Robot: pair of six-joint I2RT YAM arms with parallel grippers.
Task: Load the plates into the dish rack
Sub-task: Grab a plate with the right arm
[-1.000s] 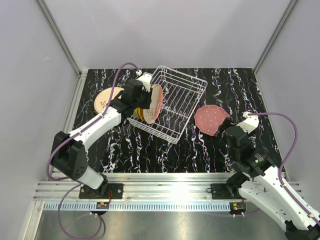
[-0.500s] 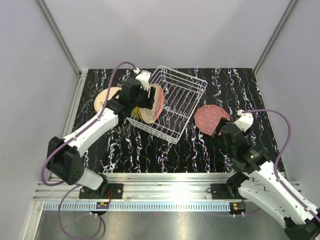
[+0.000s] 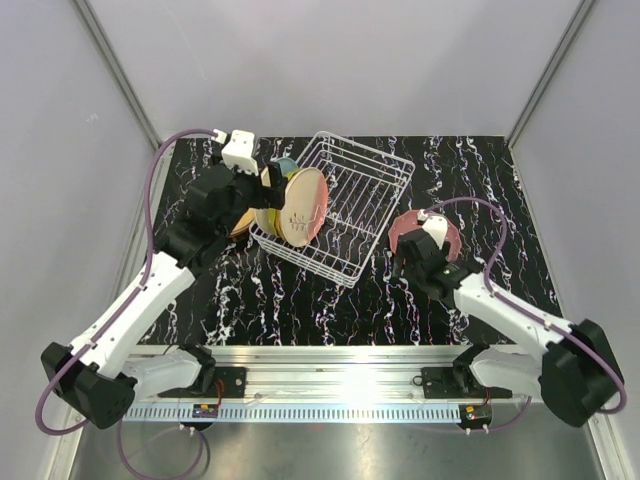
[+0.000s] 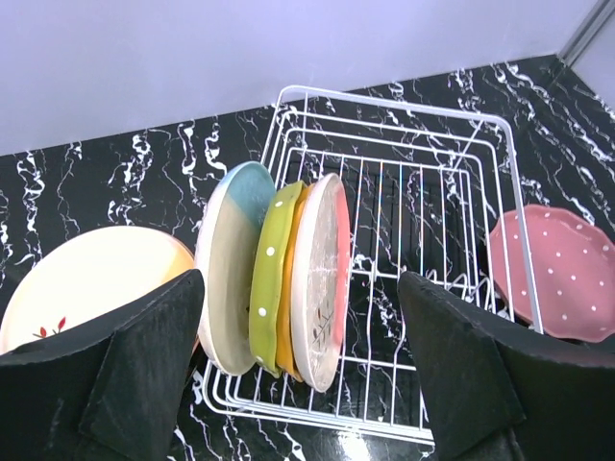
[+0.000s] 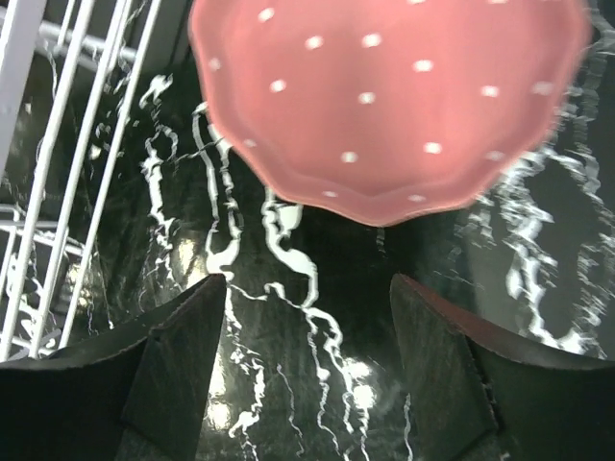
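The white wire dish rack (image 3: 366,149) sits askew at the table's middle. Several plates stand on edge in its left end: a cream-blue one (image 4: 231,259), a yellow-green one (image 4: 272,259), an orange one (image 4: 285,331) and a peach one with a sprig (image 4: 322,269). My left gripper (image 4: 300,288) hangs open above and to the left of them (image 3: 262,188), holding nothing. A pink dotted plate (image 5: 384,96) (image 3: 405,228) lies flat to the right of the rack. My right gripper (image 5: 307,283) is open just short of its near rim (image 3: 415,250), with only table between the fingers.
A cream and orange plate with a red sprig (image 4: 86,279) lies flat on the table left of the rack, mostly under my left arm in the top view. The rack's right half (image 4: 432,192) holds only bare tines. Grey walls close in the black marbled table (image 3: 300,300).
My left gripper opened, let go of the peach plate, which now stands in the rack, and drew back up and to the left. My right arm swung in to the pink plate's near edge.
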